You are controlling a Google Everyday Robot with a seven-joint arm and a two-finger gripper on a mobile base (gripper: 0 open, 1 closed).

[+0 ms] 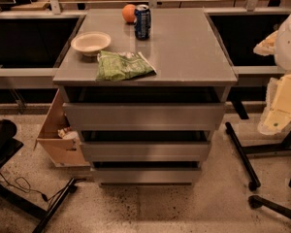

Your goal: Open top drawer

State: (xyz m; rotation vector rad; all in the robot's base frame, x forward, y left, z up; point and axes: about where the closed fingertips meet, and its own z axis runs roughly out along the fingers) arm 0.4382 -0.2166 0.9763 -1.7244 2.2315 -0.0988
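The top drawer (144,115) is the widest grey flat front, just under the grey cabinet top (184,52). A dark gap shows between its upper edge and the top. Two narrower grey fronts (145,151) sit below it. My arm shows as pale white and cream parts at the right edge of the camera view. The gripper (276,114) hangs there well above the top drawer's height, to the right of the cabinet and apart from it.
On the cabinet top are a white bowl (90,42), a green chip bag (122,65), a blue can (142,21) and an orange (129,13). An open cardboard box (58,135) stands on the floor at the left. Black chair legs (242,154) lie at the right.
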